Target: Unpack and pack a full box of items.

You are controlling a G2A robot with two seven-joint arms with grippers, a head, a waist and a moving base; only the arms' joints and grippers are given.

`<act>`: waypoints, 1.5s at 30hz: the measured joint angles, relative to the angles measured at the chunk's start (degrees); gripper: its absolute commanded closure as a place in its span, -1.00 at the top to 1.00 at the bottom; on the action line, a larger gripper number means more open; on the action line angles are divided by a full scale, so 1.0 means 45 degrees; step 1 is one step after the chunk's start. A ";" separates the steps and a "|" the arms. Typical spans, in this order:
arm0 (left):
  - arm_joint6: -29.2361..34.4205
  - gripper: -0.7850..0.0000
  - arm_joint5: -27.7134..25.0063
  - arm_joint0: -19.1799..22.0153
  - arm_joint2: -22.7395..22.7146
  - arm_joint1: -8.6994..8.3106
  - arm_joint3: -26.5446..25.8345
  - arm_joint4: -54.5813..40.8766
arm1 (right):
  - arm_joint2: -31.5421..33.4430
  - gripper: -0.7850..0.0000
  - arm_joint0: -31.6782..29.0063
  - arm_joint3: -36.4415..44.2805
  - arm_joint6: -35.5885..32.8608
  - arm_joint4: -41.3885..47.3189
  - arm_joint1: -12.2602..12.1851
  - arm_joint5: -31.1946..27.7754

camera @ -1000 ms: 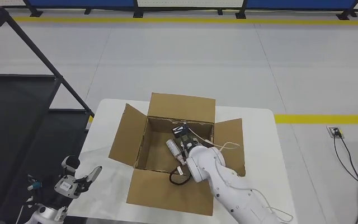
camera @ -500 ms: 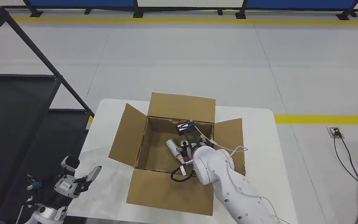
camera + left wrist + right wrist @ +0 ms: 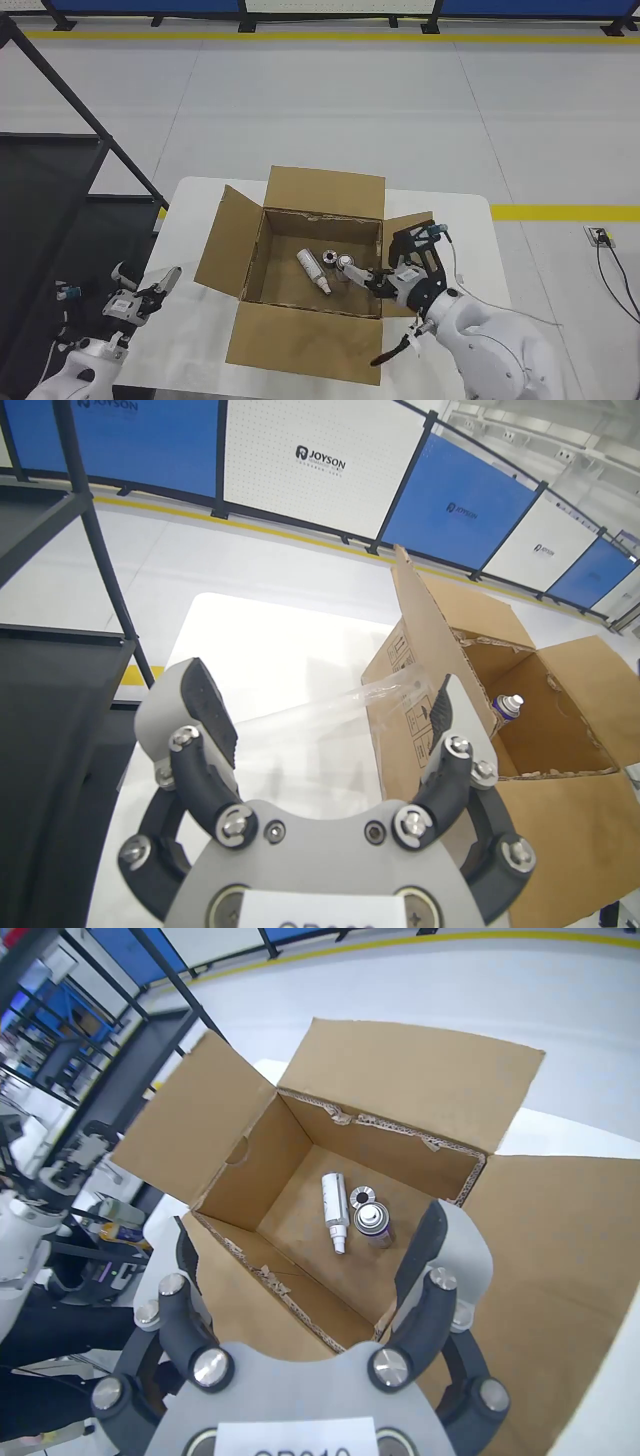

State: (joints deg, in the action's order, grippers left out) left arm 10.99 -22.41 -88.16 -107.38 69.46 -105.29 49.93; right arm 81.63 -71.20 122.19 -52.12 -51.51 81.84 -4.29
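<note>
1. Three items rest on the floor of the open cardboard box point(image 3: 325, 190). A white spray bottle point(image 3: 334, 1210) lies on its side, a purple aerosol can point(image 3: 372, 1224) stands upright just beside it, and a silvery round cap point(image 3: 362, 1196) sits close against the can. The box stands on the white table point(image 3: 200, 330).
2. All four flaps are folded outward, which I judge keeps the mouth clear for a reach straight down.
3. The right gripper point(image 3: 310, 1233) hangs above the box's right-hand rim. Its fingers are spread with nothing between them, and it looks down on the three items. It is the nearer arm, so the next pick or drop would likely fall to it.
4. The left gripper point(image 3: 320, 680) is likewise spread and empty. It is at the table's near-left edge, well apart from the box (probably parked out of the way).
5. The upright can offers its sides to a grasp from above. The lying bottle would need a pinch across its body.
6. With so little inside, I cannot tell whether unpacking is nearly done or packing has barely begun.
7. As for writing, handling pictograms point(image 3: 417, 720) are printed on the box's outer wall, and the print on the bottle's label is too small to read. White stickers point(image 3: 297, 1438) on the gripper bases carry dark characters cut off at the edge. The panels point(image 3: 320, 465) behind bear a logo, which I leave unread.
</note>
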 measured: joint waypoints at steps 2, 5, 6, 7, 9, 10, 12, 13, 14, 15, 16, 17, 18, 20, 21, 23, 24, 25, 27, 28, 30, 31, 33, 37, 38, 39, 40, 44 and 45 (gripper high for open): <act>0.0330 1.00 0.0053 0.0277 0.0360 -0.0026 -0.0056 0.0470 | 0.1081 1.00 -0.0432 0.0125 0.0009 0.1325 -0.0084 -0.0282; 0.0632 1.00 0.0021 0.0522 0.0796 -0.0054 -0.0149 0.0970 | 0.2660 1.00 -0.0704 -0.0173 -0.0601 0.3521 -0.0193 -0.0081; 0.0692 1.00 0.0000 0.0568 0.0898 -0.0061 -0.0187 0.1060 | 0.3032 1.00 -0.0708 -0.0231 -0.0718 0.3985 -0.0206 0.0088; 0.0739 1.00 -0.0021 0.0611 0.1009 -0.0069 -0.0246 0.1144 | 0.3218 1.00 -0.0702 -0.0248 -0.0740 0.4248 -0.0208 0.0133; 0.0786 1.00 -0.0081 0.0626 0.1148 -0.0080 -0.0369 0.1217 | 0.2989 1.00 -0.0696 -0.0240 -0.0715 0.4044 -0.0204 0.0085; 0.0809 1.00 -0.0140 0.0612 0.1227 -0.0089 -0.0478 0.1289 | 0.2896 1.00 -0.0695 -0.0235 -0.0705 0.3932 -0.0204 0.0069; 0.0864 1.00 -0.0252 0.0558 0.1375 -0.0105 -0.0703 0.1430 | 0.2883 1.00 -0.0699 -0.0240 -0.0696 0.3909 -0.0204 0.0070; 0.0905 1.00 -0.0301 0.0537 0.1450 -0.0112 -0.0807 0.1511 | 0.2904 1.00 -0.0730 -0.0295 -0.0620 0.3935 -0.0205 0.0101; 0.0955 1.00 -0.0333 0.0524 0.1535 -0.0120 -0.0903 0.1616 | 0.2951 1.00 -0.0776 -0.0407 -0.0423 0.3947 -0.0212 0.0153; 0.1031 1.00 -0.0367 0.0526 0.1678 -0.0128 -0.1009 0.1785 | 0.3036 1.00 -0.0823 -0.0598 -0.0081 0.3971 -0.0229 0.0189; 0.1096 1.00 -0.0372 0.0547 0.1803 -0.0132 -0.1059 0.1922 | 0.3100 1.00 -0.0837 -0.0762 0.0109 0.4081 -0.0245 0.0179; 0.1163 1.00 -0.0358 0.0586 0.1941 -0.0135 -0.1082 0.2056 | 0.3180 1.00 -0.0824 -0.0933 0.0209 0.4237 -0.0264 0.0147; 0.1226 1.00 -0.0335 0.0640 0.2090 -0.0137 -0.1086 0.2179 | 0.3293 1.00 -0.0779 -0.1115 0.0281 0.4370 -0.0287 0.0155; 0.1394 1.00 -0.0291 0.0794 0.2459 -0.0138 -0.1044 0.2442 | 0.3544 1.00 -0.0614 -0.1509 0.0529 0.4459 -0.0338 0.0383; 0.1464 1.00 -0.0260 0.0867 0.2615 -0.0139 -0.1019 0.2566 | 0.3589 1.00 -0.0530 -0.1675 0.0545 0.4537 -0.0359 0.0444; 0.1624 1.00 -0.0181 0.1030 0.2968 -0.0139 -0.0933 0.2837 | 0.3721 1.00 -0.0249 -0.2149 0.0317 0.4771 -0.0424 0.0589; 0.1682 1.00 -0.0128 0.1105 0.3110 -0.0138 -0.0889 0.2960 | 0.3773 1.00 -0.0089 -0.2364 0.0195 0.4812 -0.0456 0.0681; 0.1758 1.00 -0.0054 0.1203 0.3299 -0.0135 -0.0815 0.3103 | 0.3798 1.00 0.0129 -0.2653 0.0018 0.4879 -0.0498 0.0764; 0.1896 1.00 0.0066 0.1352 0.3556 -0.0131 -0.0692 0.3281 | 0.3783 1.00 0.0454 -0.3090 -0.0335 0.5027 -0.0559 0.0836; 0.1971 1.00 0.0143 0.1444 0.3708 -0.0128 -0.0621 0.3388 | 0.3736 1.00 0.0674 -0.3367 -0.0634 0.5142 -0.0604 0.0808; 0.2017 1.00 0.0238 0.1544 0.3880 -0.0126 -0.0536 0.3515 | 0.3602 1.00 0.0998 -0.3726 -0.1128 0.5253 -0.0671 0.0664; 0.2030 1.00 0.0294 0.1587 0.3960 -0.0127 -0.0481 0.3582 | 0.3486 1.00 0.1195 -0.3921 -0.1419 0.5356 -0.0711 0.0510; 0.2056 1.00 0.0370 0.1640 0.4067 -0.0130 -0.0398 0.3694 | 0.3332 1.00 0.1455 -0.4149 -0.1784 0.5617 -0.0766 0.0216; 0.2116 1.00 0.0497 0.1772 0.4275 -0.0139 -0.0180 0.3874 | 0.2979 1.00 0.1920 -0.4525 -0.2710 0.6768 -0.0880 -0.0643; 0.2132 1.00 0.0526 0.1798 0.4310 -0.0140 -0.0134 0.3887 | 0.2882 1.00 0.2021 -0.4591 -0.2944 0.7035 -0.0904 -0.0807; 0.2152 1.00 0.0557 0.1826 0.4344 -0.0142 -0.0086 0.3896 | 0.2762 1.00 0.2135 -0.4659 -0.3193 0.7312 -0.0926 -0.0968; 0.2184 1.00 0.0597 0.1867 0.4387 -0.0143 -0.0019 0.3904 | 0.2566 1.00 0.2304 -0.4760 -0.3529 0.7704 -0.0951 -0.1171; 0.2328 1.00 0.0743 0.2009 0.4520 -0.0148 0.0189 0.3912 | 0.1719 1.00 0.2971 -0.5207 -0.4295 0.8369 -0.1012 -0.1456; 0.2349 1.00 0.0770 0.2040 0.4550 -0.0148 0.0229 0.3893 | 0.1435 1.00 0.3134 -0.5290 -0.4231 0.8160 -0.1011 -0.1358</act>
State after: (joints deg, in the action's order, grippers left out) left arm 21.56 -18.94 -78.98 -86.90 68.79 -104.26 67.44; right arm 88.09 -57.10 98.38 -71.16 -14.79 77.29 -10.40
